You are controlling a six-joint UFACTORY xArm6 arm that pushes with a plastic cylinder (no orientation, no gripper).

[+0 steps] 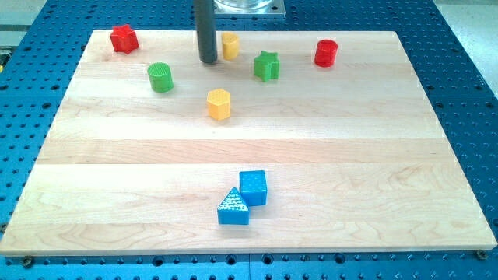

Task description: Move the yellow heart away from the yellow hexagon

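The yellow heart (230, 45) lies near the view's top, just right of my rod. My tip (207, 60) rests on the board just left of the heart, touching or almost touching it. The yellow hexagon (219, 103) stands below them, towards the board's middle, clear of both.
A red star (124, 39) sits at the top left and a green cylinder (161, 77) below it. A green star (266, 66) and a red cylinder (326, 53) are at the top right. A blue cube (253, 187) and a blue triangle (233, 208) touch near the bottom. The wooden board (93, 179) lies on a blue perforated table.
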